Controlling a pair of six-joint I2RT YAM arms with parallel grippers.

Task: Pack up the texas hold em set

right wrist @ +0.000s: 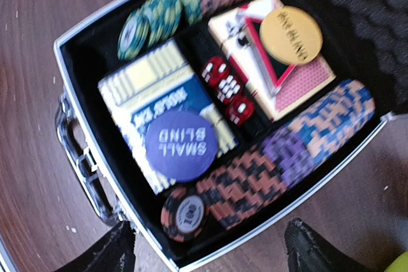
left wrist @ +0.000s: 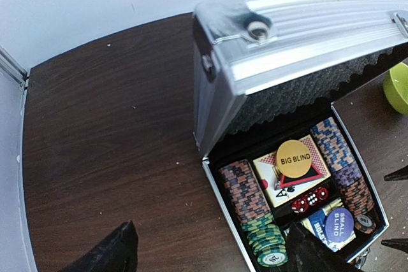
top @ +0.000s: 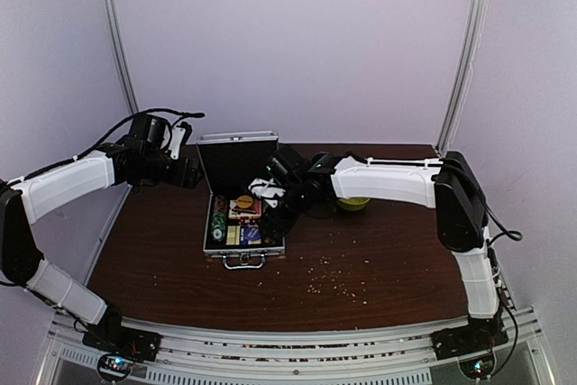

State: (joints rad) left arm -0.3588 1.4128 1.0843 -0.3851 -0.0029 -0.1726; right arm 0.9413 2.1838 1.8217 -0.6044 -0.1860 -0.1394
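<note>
The silver briefcase [top: 243, 252] lies open on the brown table, its lid [left wrist: 299, 36] standing up. Inside are rows of poker chips [right wrist: 287, 157], a blue card box [right wrist: 150, 87] under a purple SMALL BLIND disc [right wrist: 180, 145], and a red card box [right wrist: 299, 81] with a red triangle [right wrist: 258, 49] and a yellow BIG BLIND disc [right wrist: 291, 35]. Red dice [right wrist: 226, 87] sit between the boxes. My right gripper [right wrist: 209, 226] hangs open above the case's right chip row, holding nothing. Above the bare table left of the case, my left gripper [left wrist: 210, 227] is also open and empty.
A yellow-green bowl [top: 353, 204] stands just right of the case, behind my right arm. Small crumbs [top: 338, 277] are scattered on the table in front. The case's handle [right wrist: 83, 170] faces the near edge. Walls close the table at the back and sides.
</note>
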